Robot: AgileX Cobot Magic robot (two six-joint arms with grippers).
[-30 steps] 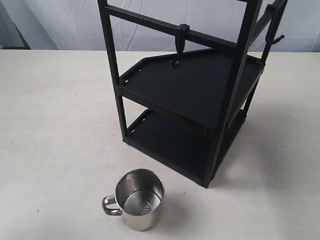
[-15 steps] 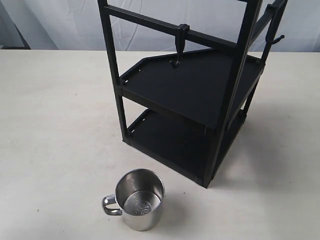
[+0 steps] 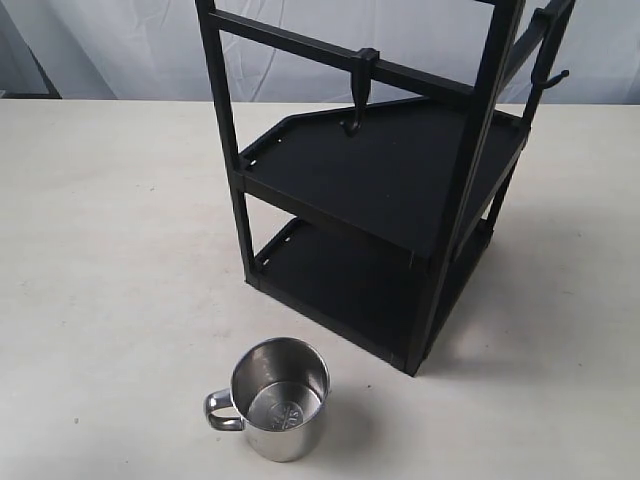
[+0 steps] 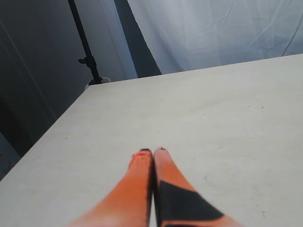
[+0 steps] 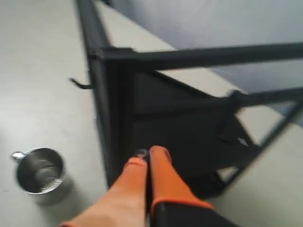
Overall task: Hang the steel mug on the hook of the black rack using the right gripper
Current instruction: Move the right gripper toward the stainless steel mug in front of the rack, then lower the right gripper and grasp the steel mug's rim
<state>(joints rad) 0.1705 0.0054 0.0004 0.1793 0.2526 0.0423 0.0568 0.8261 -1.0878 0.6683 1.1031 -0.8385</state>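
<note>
The steel mug stands upright on the table in front of the black rack, handle pointing left. It also shows in the right wrist view as the steel mug beside the rack. The hook, with its square collar, hangs from the rack's front crossbar. My right gripper has orange fingers pressed together and empty; it is high above the table near the rack's upper frame, well apart from the mug. My left gripper is shut and empty over bare table. Neither gripper appears in the exterior view.
A slimmer prong hook with a knob tip sits on the rack's right side bar. A thin prong juts from a rack post. The table edge and a dark stand pole lie ahead of the left gripper.
</note>
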